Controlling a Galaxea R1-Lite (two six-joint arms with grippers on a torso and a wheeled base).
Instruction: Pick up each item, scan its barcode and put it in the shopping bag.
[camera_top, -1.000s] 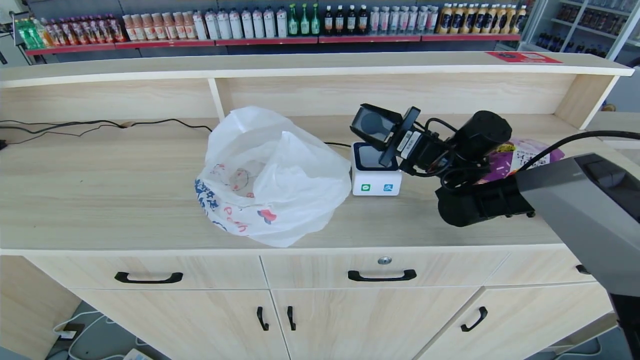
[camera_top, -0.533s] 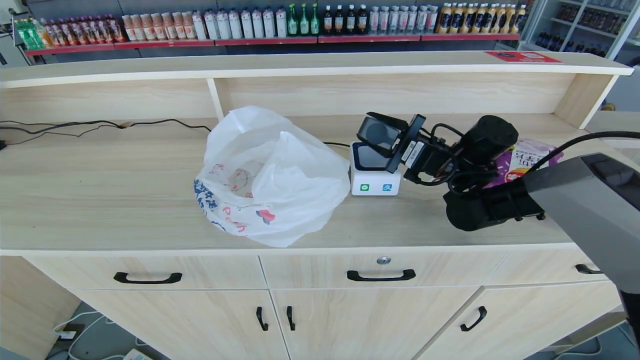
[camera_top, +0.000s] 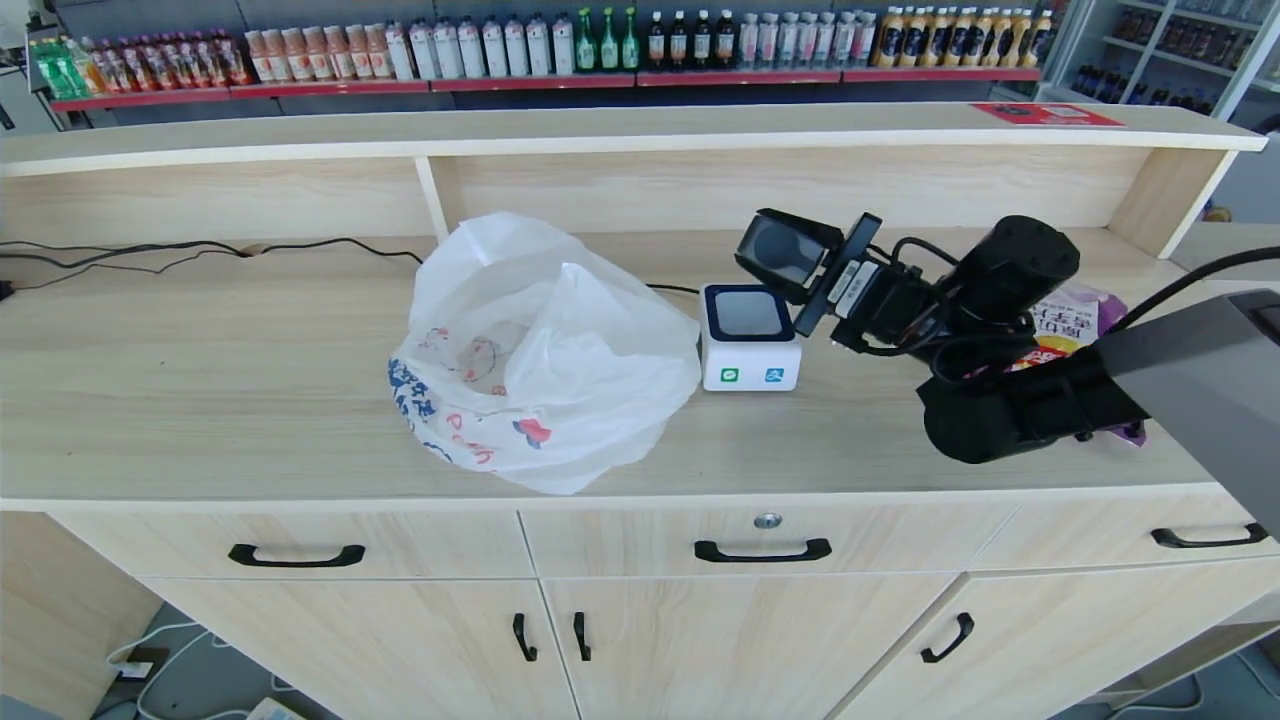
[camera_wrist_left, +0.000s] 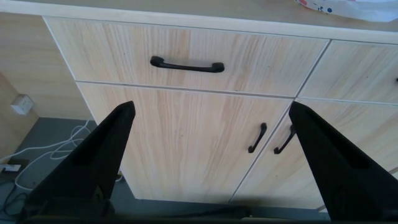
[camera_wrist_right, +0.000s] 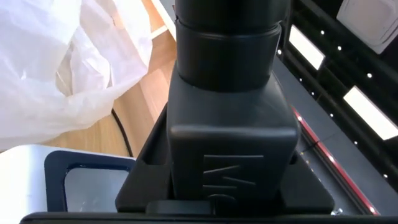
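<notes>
Head view is showing you the white plastic shopping bag (camera_top: 545, 350) slumping on the wooden counter (camera_top: 200, 380), its mouth gaping upward. Its right edge is lying right against the small white scanner (camera_top: 750, 345), and contact cannot be confirmed. The scanner's dark window is facing up with nothing lying on it.

The right gripper (camera_top: 785, 255) is hanging above and just to the right of the scanner, tilting towards it, and its tip is overlapping the scanner's far right corner. A black boxy shape is sitting at that tip, and the gripper is clamping it. The right wrist view is looking past that shape at the shopping bag (camera_wrist_right: 56, 68) and a corner of the scanner (camera_wrist_right: 68, 180).

A purple snack packet (camera_top: 1075, 312) is lying on the counter farther right, and the right arm is crossing in front of it and hiding much of it.

The left gripper (camera_wrist_left: 210, 109) is hanging low before the cabinet front, spread wide and holding nothing, facing a drawer handle (camera_wrist_left: 186, 65).

A black cable (camera_top: 200, 245) is running along the counter's back. Rows of bottles (camera_top: 640, 40) are standing on store shelves beyond the raised ledge (camera_top: 600, 125), which is carrying a red sign (camera_top: 1048, 115).
</notes>
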